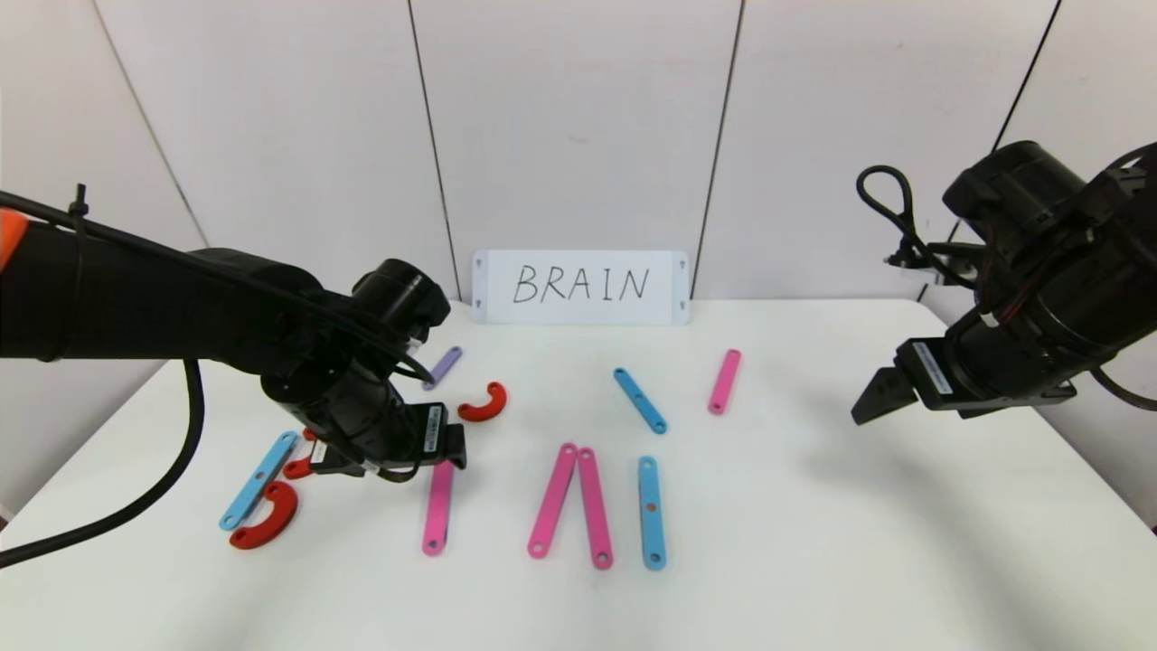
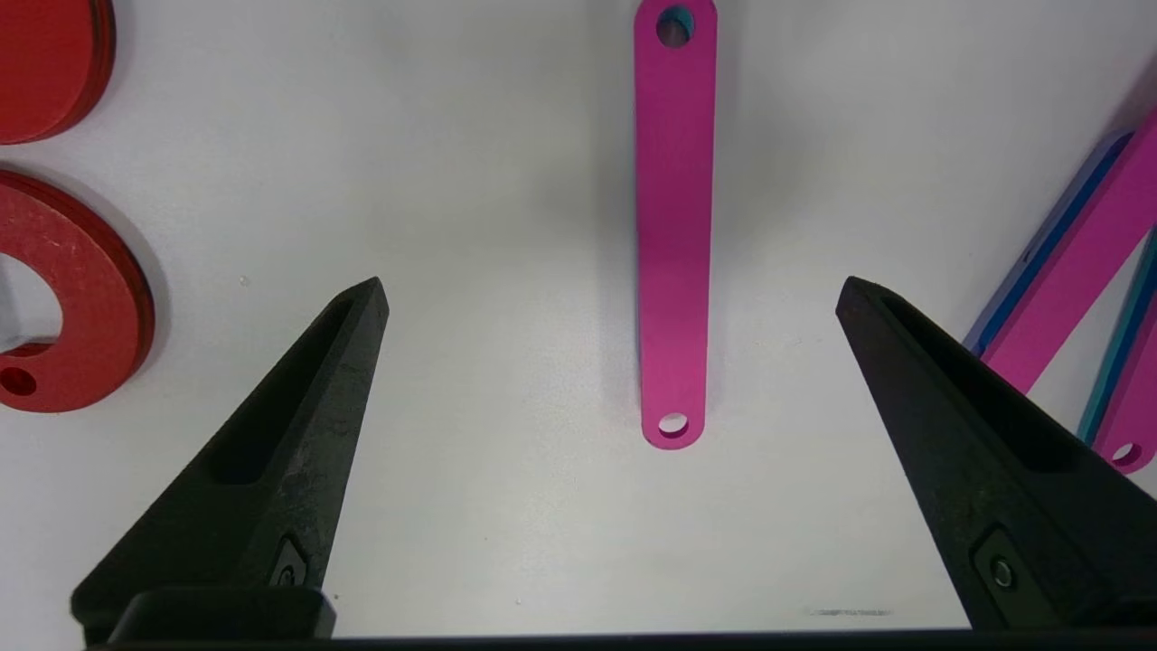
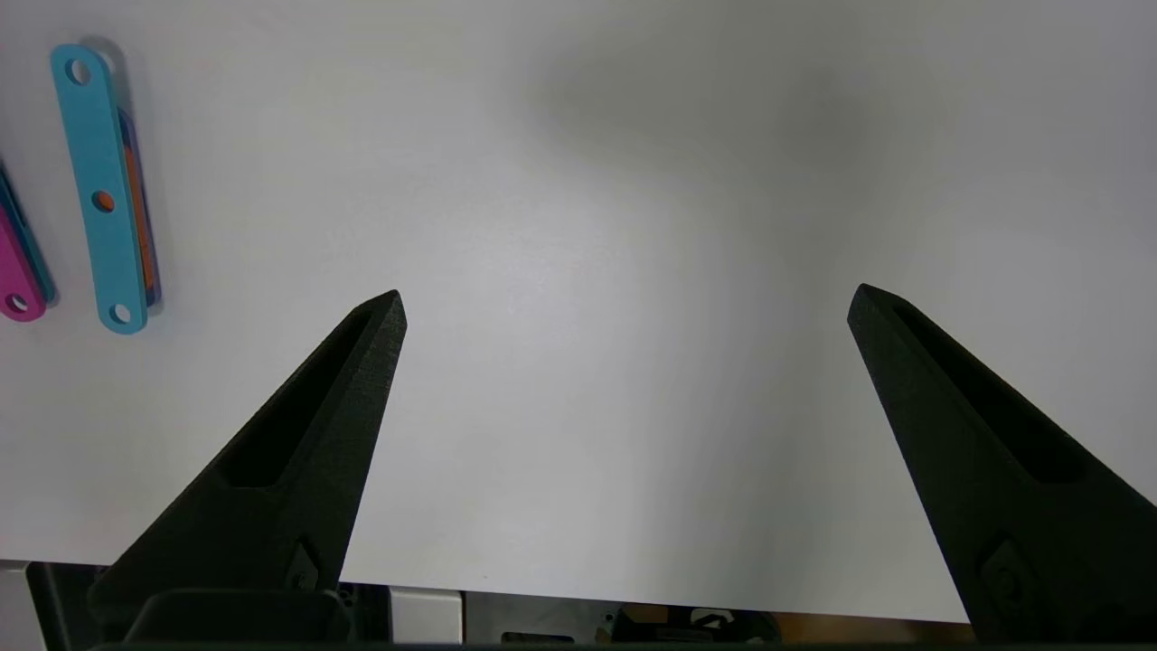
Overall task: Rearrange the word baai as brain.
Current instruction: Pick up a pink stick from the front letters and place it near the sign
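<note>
— While my left gripper (image 2: 610, 289) hangs with its fingers wide apart over one pink strip (image 2: 671, 235), what is done?

— Much, I judge. The blue strip (image 1: 258, 479) and red half-rings (image 1: 268, 517) at my left may make a B; two pink strips make an A, a blue one an I — no R, no N yet.

— And your other hand?

— My right gripper (image 3: 624, 298) waits at the right over bare table, fingers apart, holding nothing.

— What is in the way?

— The pair of pink strips (image 1: 571, 502) lies near. The white card (image 1: 579, 287) stands behind, well apart.
</note>
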Available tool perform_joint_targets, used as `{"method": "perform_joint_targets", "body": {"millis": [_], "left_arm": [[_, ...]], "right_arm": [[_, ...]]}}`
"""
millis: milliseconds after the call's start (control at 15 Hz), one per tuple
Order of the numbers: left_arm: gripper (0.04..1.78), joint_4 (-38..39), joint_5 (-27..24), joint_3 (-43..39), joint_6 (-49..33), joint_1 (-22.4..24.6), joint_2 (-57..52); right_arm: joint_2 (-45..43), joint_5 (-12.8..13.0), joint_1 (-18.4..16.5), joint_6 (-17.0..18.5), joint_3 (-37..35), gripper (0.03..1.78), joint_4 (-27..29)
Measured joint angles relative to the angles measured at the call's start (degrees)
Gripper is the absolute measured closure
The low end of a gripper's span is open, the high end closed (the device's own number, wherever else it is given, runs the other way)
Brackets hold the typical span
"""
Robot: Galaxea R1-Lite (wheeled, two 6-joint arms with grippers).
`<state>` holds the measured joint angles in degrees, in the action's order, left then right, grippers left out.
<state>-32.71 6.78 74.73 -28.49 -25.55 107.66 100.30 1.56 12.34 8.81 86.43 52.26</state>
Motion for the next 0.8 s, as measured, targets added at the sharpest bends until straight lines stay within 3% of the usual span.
{"method": "perform_joint_targets", "body": {"millis": [800], "left_arm": [[0.08, 2.04, -0.24, -0.54, 0.02, -1.67, 4.75]], "right_arm": [[-0.37, 0.11, -0.07, 0.02, -0.05, 0.10, 0.00]]}}
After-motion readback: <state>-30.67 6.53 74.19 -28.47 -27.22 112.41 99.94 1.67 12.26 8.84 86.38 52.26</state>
